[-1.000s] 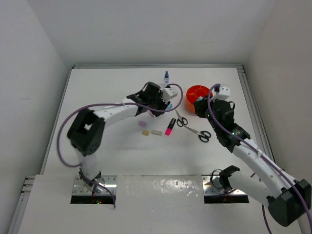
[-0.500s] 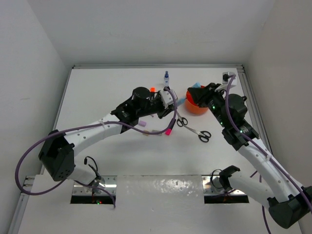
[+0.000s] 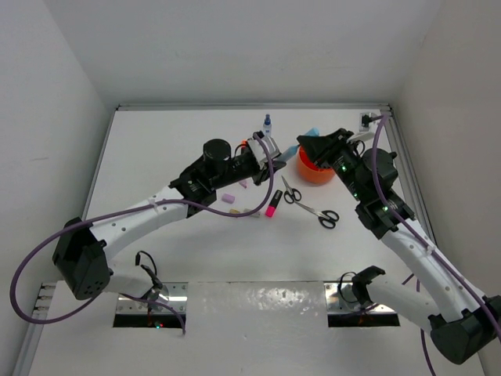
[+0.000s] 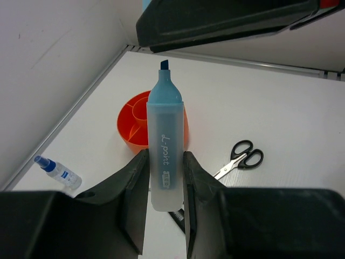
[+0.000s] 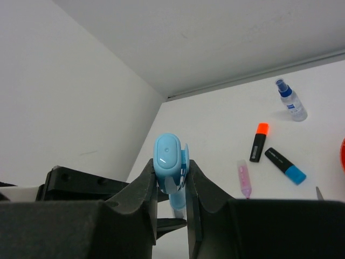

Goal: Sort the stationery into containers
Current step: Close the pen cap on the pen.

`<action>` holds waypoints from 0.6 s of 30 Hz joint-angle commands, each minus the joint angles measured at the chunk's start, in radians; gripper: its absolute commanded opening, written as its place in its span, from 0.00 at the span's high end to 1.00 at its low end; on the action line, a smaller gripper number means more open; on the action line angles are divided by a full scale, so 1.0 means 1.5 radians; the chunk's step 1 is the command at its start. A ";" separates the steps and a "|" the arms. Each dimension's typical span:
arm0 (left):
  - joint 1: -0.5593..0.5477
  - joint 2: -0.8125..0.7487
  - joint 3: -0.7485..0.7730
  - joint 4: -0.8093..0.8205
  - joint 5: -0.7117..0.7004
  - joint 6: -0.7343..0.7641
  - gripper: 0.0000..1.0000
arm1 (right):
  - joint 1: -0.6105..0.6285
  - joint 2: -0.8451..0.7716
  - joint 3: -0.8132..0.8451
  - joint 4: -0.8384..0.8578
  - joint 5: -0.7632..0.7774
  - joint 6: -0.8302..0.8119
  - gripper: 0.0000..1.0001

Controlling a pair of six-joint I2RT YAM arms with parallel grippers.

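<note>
My left gripper [image 4: 164,157] is shut on a translucent light-blue marker [image 4: 165,151] and holds it upright, its dark tip bare. My right gripper [image 5: 171,167] is shut on the marker's light-blue cap [image 5: 168,156], just above that tip and apart from it. In the top view the two grippers, left [image 3: 266,147] and right [image 3: 307,141], meet above the table beside the orange tub [image 3: 317,175]. The tub [image 4: 132,121] stands behind the held marker. The blue-capped bottle [image 3: 267,123] stands at the back.
Two scissors [image 3: 291,192] [image 3: 319,214], a pink-capped marker [image 3: 272,206] and a lilac marker [image 3: 229,199] lie mid-table. The right wrist view shows an orange-capped marker [image 5: 260,141], a blue-capped marker [image 5: 285,165] and the bottle [image 5: 290,100]. Walls close off the back and both sides.
The left arm reached right and up with the marker. The right gripper rose from the tub and turned left with the cap. The two now face each other.
</note>
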 commanded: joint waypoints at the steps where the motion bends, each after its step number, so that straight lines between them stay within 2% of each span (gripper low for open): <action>1: -0.012 -0.023 0.024 0.021 0.004 -0.031 1.00 | 0.001 0.005 0.024 0.029 -0.015 0.027 1.00; 18: -0.014 -0.009 0.029 -0.004 -0.028 -0.013 1.00 | 0.038 0.018 0.001 0.014 0.040 -0.019 1.00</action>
